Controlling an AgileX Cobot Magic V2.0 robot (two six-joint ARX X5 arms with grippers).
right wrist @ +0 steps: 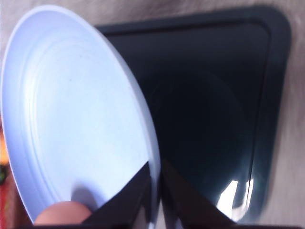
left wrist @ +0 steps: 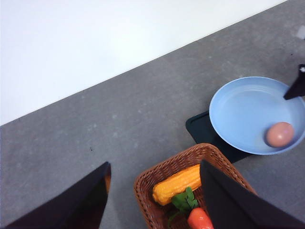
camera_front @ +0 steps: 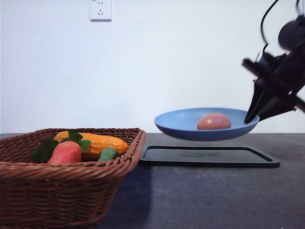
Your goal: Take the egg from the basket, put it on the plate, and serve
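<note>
While my right gripper pinches the right rim of the light blue plate, lifted clear above the black tray, the egg rests near that rim, and my left gripper hangs spread above the wicker basket.

The right claw pinches the rim of the plate, which hangs clear above the black tray, open air between them. An egg sits on the plate just inboard of the claw. Well off to its left, the basket of vegetables blocks the table; bare tabletop lies in front.
</note>
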